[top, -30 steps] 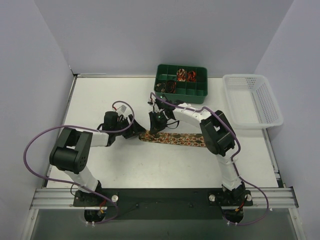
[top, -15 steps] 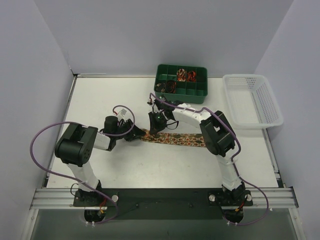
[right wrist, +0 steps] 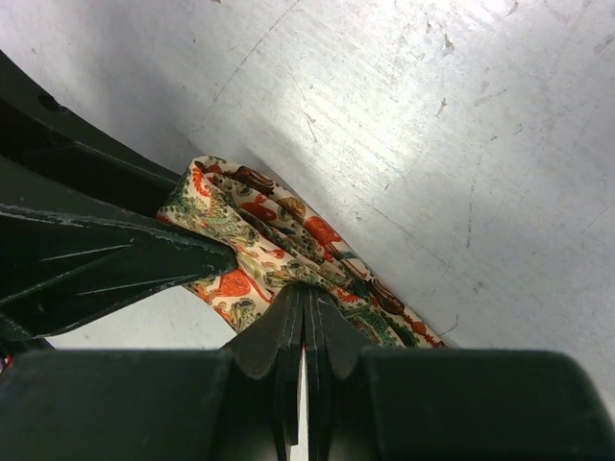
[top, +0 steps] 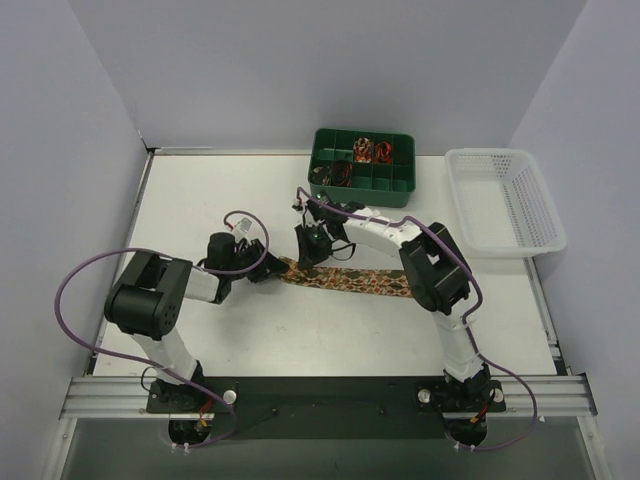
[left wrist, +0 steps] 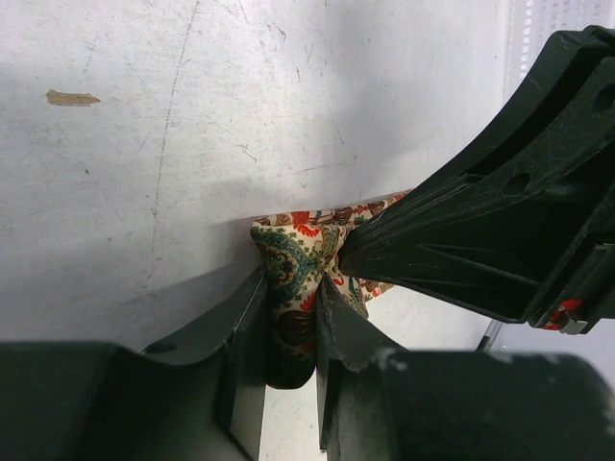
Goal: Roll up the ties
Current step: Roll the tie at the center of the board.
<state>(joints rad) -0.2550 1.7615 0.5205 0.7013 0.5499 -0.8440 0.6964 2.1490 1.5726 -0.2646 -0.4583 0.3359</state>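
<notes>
One patterned brown-gold tie (top: 350, 279) lies flat as a long strip across the middle of the table. Its left end is folded and bunched up. My left gripper (top: 272, 268) is shut on that folded end (left wrist: 291, 288), with fabric squeezed between its fingers (left wrist: 245, 331). My right gripper (top: 309, 256) comes down from the far side, right beside the left one, and is shut on the tie's fold (right wrist: 306, 285). In the right wrist view the bunched tie (right wrist: 252, 226) lies on the table, with the left gripper's finger (right wrist: 96, 254) against it. Small coiled ties (top: 370, 150) sit in the green box.
A green box with compartments (top: 395, 186) stands at the back centre, just behind the right arm. A white plastic basket (top: 505, 200) stands at the back right. Purple cables loop from both arms. Grey walls enclose the table on three sides.
The left arm's elbow has drawn in toward its base and its gripper has shifted slightly nearer on the tie's left end. The right gripper has stayed almost still.
</notes>
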